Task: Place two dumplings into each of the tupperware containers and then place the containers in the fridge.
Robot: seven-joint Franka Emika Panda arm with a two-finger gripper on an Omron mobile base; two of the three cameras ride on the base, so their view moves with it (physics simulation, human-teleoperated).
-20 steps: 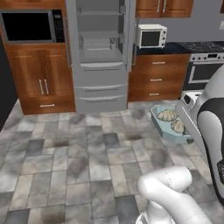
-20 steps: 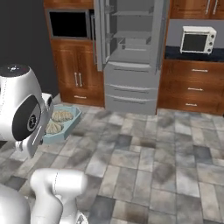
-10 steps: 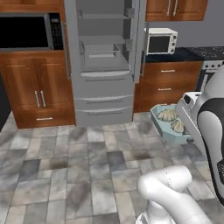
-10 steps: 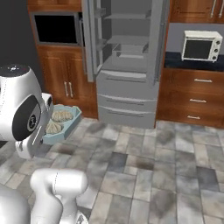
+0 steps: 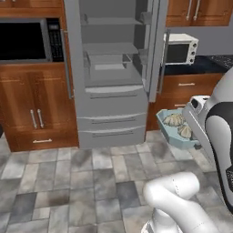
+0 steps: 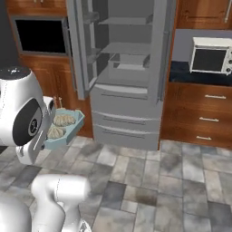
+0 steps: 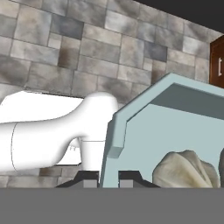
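Tray (image 5: 175, 136): a shallow pale-blue container, oblong with cut corners and a flared rim. It is hanging in the air beside the arm, above the tiled floor (image 5: 91, 177), tilted slightly, with one rim pinched by the gripper (image 7: 108, 178). In the hand view the two dark fingertips (image 7: 87, 178) are standing on either side of the tray's near rim, closed on it.

Contents: two dumplings, beige-grey, lumpy and crinkled, lying side by side on the tray's bottom. In the left base view one dumpling (image 5: 174, 120) is sitting toward the fridge side and the other (image 5: 185, 131) nearer the arm, the two touching or nearly so. In the right base view the same pair are showing as an upper dumpling (image 6: 65, 120) and a lower one (image 6: 55, 132) inside the tray (image 6: 68, 136). In the hand view one dumpling (image 7: 186, 169) is resting against the tray's floor close to the gripped rim.

Fridge (image 5: 113, 68): tall, grey, steel-look, standing ahead of the robot between wooden cabinets (image 5: 36, 104). Both upper doors are standing open, showing grey inner shelves (image 5: 109, 48) and a box-like bin (image 5: 109, 68). Three lower drawers (image 5: 113, 125) are shut. The tray is well short of the fridge, off to its right in the left base view.

Nearby: black microwave (image 5: 27, 41) built in left of the fridge; white toaster oven (image 5: 179, 48) on the counter to its right.
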